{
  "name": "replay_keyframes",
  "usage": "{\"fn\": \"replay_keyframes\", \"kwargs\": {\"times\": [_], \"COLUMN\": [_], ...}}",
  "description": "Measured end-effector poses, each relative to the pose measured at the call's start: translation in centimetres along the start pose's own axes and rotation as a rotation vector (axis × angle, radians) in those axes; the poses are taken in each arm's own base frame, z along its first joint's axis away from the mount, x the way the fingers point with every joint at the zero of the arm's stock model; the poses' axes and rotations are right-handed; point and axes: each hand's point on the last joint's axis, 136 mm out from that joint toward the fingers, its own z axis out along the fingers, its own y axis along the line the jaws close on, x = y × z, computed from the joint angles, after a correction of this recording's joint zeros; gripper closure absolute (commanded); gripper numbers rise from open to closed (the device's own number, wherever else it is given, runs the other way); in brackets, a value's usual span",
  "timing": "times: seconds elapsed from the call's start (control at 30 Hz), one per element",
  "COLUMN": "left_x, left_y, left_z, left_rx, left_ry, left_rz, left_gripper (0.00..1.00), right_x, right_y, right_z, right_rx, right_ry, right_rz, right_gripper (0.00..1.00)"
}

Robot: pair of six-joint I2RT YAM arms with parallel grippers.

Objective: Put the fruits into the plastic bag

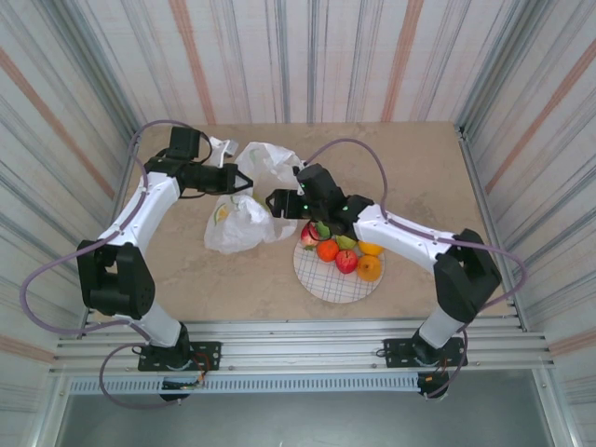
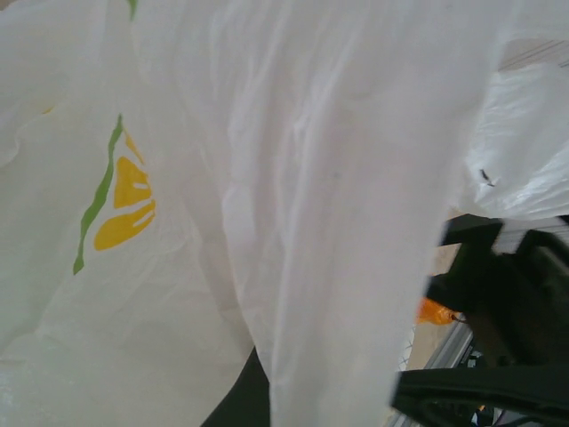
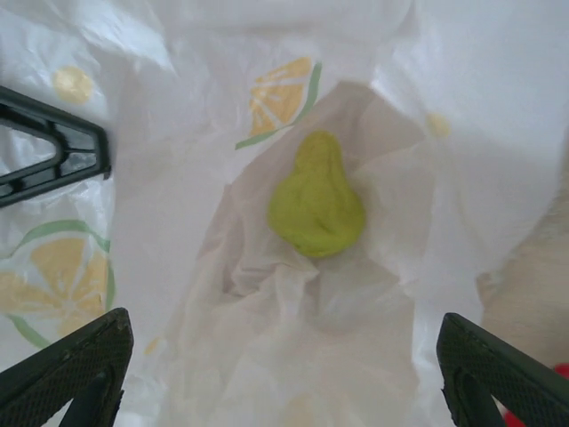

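Top view: fixed high at the near edge, facing down over the whole bench [image 1: 242, 279]. Left wrist view: hard against the bag [image 2: 311, 178]. Right wrist view: close, facing down into it. Shared: the bag.

text: none legible in any view | labels, brands, numbers: none legible | only print: orange citrus slices with green rims on the plastic bag [image 3: 267, 311], pictures without lettering
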Motion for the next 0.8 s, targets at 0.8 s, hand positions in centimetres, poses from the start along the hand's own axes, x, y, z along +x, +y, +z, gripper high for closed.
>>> {"fn": "replay_keyframes", "kwargs": {"times": [0.8], "left_x": [0.4], "left_y": [0.4], "left_z": [0.0], "left_rx": [-0.021], "left_ry": [0.015], "left_rz": [-0.006], "left_gripper": [1.0], "right_x": [9.9], "right_y": [-12.0], "right_z": [-16.5], "right_rx": [0.543], "right_ry": [0.189], "right_rz": [-0.202], "right_gripper": [0.0]}}
